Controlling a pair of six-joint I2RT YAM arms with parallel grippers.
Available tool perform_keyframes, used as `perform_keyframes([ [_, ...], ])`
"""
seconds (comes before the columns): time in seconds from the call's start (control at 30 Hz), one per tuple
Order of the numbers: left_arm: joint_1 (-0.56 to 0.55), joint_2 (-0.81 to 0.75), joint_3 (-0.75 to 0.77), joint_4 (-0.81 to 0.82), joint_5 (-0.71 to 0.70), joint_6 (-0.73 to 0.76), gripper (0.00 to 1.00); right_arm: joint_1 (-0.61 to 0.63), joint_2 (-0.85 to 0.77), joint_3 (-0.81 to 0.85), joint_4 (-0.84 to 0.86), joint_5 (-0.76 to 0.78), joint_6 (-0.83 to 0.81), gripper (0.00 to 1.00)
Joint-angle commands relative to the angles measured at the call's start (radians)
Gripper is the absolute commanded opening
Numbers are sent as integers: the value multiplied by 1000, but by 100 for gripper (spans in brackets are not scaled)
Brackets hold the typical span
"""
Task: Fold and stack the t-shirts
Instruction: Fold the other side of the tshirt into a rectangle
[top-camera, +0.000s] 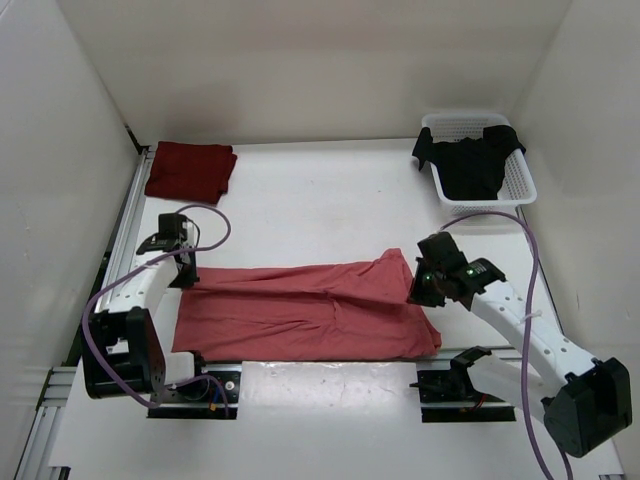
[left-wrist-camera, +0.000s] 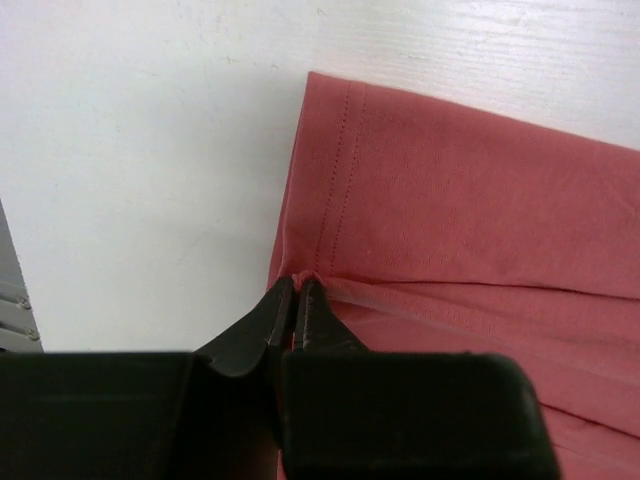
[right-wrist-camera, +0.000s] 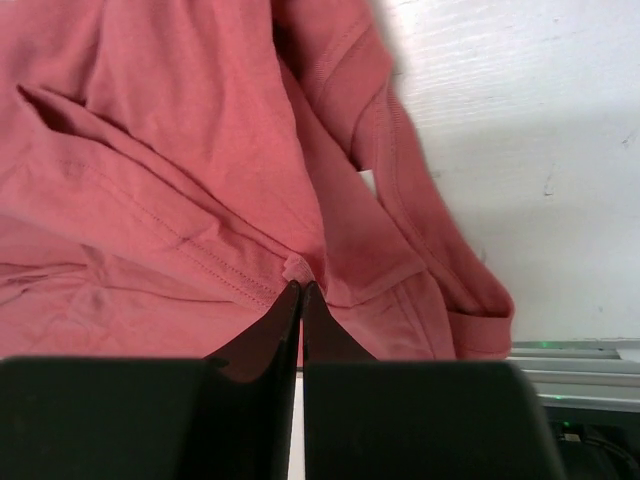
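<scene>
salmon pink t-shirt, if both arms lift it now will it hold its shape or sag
Likely floppy: the salmon pink t-shirt lies in soft wrinkles and bunches where the jaws pinch it, so the middle would probably sag. Probably light: the cloth looks thin in both wrist views. It should not roll, lying flat on the table.

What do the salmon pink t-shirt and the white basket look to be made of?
The salmon pink t-shirt: soft knit cloth, matte, likely cotton jersey; it creases and shows a double-stitched hem. The white basket: stiff plastic, faintly glossy, judging by its moulded walls pierced with rows of holes.
</scene>
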Motion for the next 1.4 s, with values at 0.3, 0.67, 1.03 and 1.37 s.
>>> perform_keyframes([
  [0.3, -94, -156, -20, -36, -100, 0, 10, 58, 24, 12, -23, 41, 52, 0],
  [0.67, -94, -150, -157, -27, -91, 0, 10, 68, 44, -82, -48, -28, 86, 0],
  [1.03, -51, -182, 4, -128, -39, 0, 90, 88, -8, -36, -111, -13, 59, 50],
  [1.37, 9, 68, 105, -91, 84, 0, 90, 88, 33, -28, 105, 0, 12, 49],
])
